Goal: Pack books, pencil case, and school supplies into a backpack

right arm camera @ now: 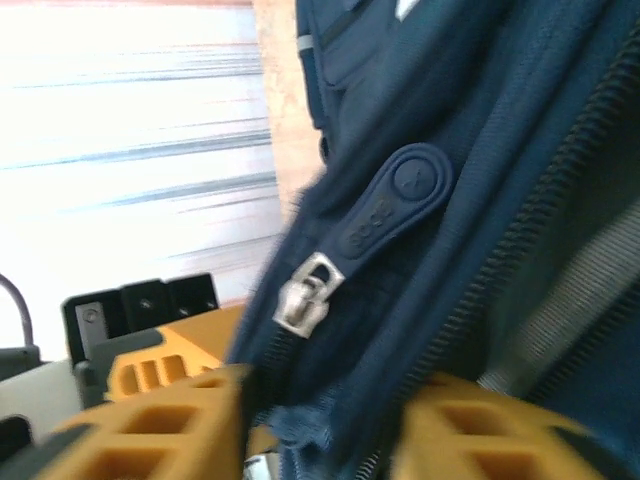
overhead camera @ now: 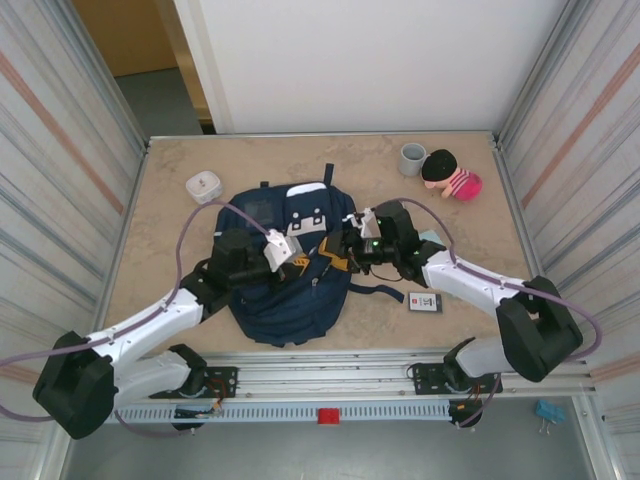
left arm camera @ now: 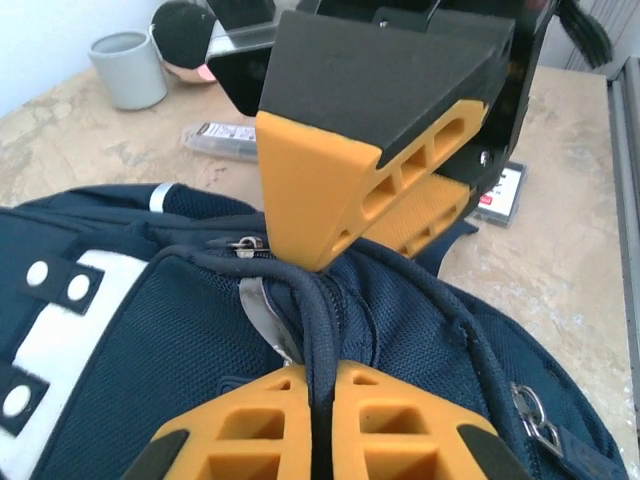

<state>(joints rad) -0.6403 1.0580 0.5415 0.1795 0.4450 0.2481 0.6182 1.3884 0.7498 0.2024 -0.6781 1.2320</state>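
Left tool (left arm camera: 320,385) clamped shut on piped edge (left arm camera: 318,320) of backpack (left arm camera: 130,340) lying beneath it. Right tool (right arm camera: 320,415), just opposite, pinches fabric fold near zipper pull (right arm camera: 305,300). Backpack likely soft, floppy, sagging; best held by loop or seams.

- One navy backpack (overhead camera: 290,295), lying flat on the table.
- Two robot arms: the left arm (overhead camera: 150,330) and the right arm (overhead camera: 470,282).
- One grey cup (overhead camera: 412,158).
- One plush doll (overhead camera: 452,176) with black hair and a pink striped body.
- One rounded white box (overhead camera: 204,186).
- One black rectangle (overhead camera: 425,302) with a white label.
- One narrow grey-white bar (left arm camera: 225,142).
- One pale teal book (overhead camera: 433,237), mostly hidden by the right arm.
- One small red piece (overhead camera: 328,415) on the front rail.
- One small blue object (overhead camera: 547,411) off the table's near right corner.
- One metal zipper slider (right arm camera: 305,300) in the right wrist view.
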